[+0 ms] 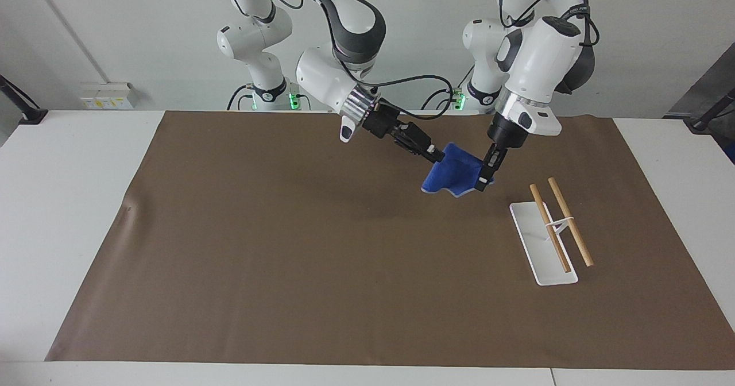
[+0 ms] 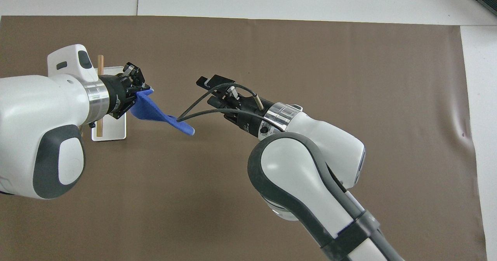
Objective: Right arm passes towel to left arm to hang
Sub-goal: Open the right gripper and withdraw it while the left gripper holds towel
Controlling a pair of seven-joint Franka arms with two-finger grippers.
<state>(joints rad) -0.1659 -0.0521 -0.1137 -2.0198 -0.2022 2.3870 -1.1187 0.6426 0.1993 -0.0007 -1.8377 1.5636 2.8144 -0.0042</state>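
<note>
the left gripper (image 1: 486, 180) (image 2: 136, 89) is clamped on one corner of the blue towel (image 1: 453, 174) (image 2: 157, 113), which hangs in the air over the brown mat (image 1: 287, 231), near the white rack with two wooden rods (image 1: 550, 231) (image 2: 105, 98); the right gripper (image 1: 436, 155) (image 2: 205, 85) hovers just beside the towel, fingers apart, apparently not gripping it

Left gripper (image 1: 486, 180) clamps towel (image 1: 453, 173); right gripper (image 1: 434, 155) alongside

The blue towel (image 1: 453, 173) (image 2: 155, 113) hangs crumpled in the air over the brown mat (image 1: 321, 248), one corner pinched in the left gripper (image 1: 485, 180) (image 2: 138, 92), its free end drooping toward the right gripper (image 1: 437, 155) (image 2: 207, 88), whose jaws stand apart.
</note>
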